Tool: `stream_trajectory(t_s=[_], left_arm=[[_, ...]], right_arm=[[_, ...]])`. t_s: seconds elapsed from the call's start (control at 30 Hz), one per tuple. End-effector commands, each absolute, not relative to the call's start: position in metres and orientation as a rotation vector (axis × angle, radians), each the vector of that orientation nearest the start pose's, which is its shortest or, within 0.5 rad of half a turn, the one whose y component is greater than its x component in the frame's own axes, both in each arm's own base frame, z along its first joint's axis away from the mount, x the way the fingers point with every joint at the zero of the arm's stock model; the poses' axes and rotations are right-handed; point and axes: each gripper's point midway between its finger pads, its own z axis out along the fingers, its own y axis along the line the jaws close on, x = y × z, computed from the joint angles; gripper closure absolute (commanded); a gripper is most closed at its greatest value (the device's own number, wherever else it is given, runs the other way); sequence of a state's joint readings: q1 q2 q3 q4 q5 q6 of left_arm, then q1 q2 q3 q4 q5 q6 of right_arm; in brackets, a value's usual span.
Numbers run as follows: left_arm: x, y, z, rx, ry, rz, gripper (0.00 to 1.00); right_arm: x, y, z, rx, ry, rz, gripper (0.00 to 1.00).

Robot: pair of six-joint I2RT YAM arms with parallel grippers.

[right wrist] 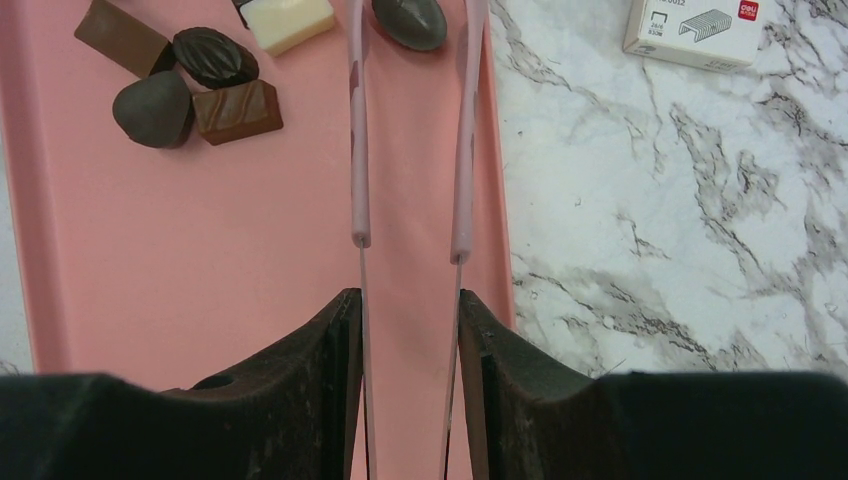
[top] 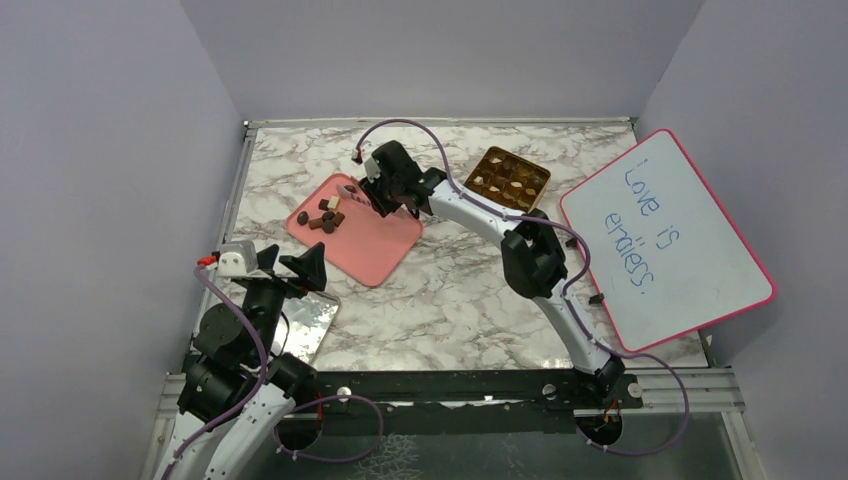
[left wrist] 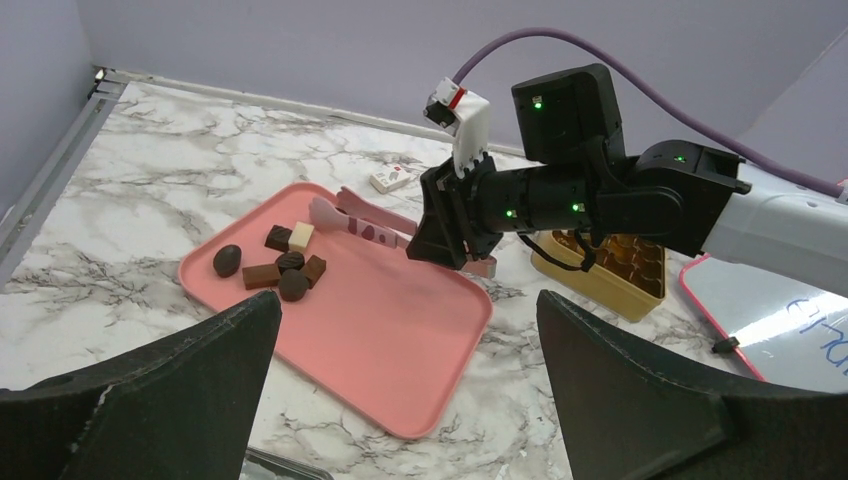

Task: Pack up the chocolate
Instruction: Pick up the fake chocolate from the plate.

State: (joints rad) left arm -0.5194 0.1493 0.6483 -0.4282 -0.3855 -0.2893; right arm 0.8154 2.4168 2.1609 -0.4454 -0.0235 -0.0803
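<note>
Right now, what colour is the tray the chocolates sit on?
The tray is plain pink, no pattern. The left wrist view shows it best.

Brown and cream chocolate (left wrist: 290, 268), pink tray (left wrist: 400, 340) and tweezers (left wrist: 330, 213), grey-veined white marble table (left wrist: 160, 190).

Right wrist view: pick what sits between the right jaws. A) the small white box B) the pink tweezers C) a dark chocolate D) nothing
B: the right gripper has its jaws clamped on both arms of the pink tweezers, which extend over the pink tray toward the chocolate.
</note>
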Motion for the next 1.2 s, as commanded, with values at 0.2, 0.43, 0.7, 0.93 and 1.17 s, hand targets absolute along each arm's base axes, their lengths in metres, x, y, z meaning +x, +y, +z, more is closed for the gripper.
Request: stream_trajectory(t_s=[0.2,0.43,0.7,0.93,1.17], left_arm=[[0.190,-0.045,0.306,-0.134,1.479,-0.365,0.01],[0.191,-0.048,0.305,-0.127,1.485,-0.371,0.01],[0.191,-0.054,0.302,-0.122,1.502,-0.405,0.01],[0.192,-0.058,0.301,-0.125,1.512,-0.430,0.01],[0.197,-0.064,0.292,-0.116,1.553,-0.433,0.01]], right_arm=[[0.433,0.472,0.088,-1.038,2.052,0.434,0.62],[0.425,0.468,0.099,-1.037,2.052,0.446,0.67],[0.409,0.461,0.123,-1.024,2.032,0.506,0.69],[0.397,0.446,0.132,-0.999,2.044,0.505,0.70],[0.379,0.428,0.140,-0.968,2.079,0.513,0.71]])
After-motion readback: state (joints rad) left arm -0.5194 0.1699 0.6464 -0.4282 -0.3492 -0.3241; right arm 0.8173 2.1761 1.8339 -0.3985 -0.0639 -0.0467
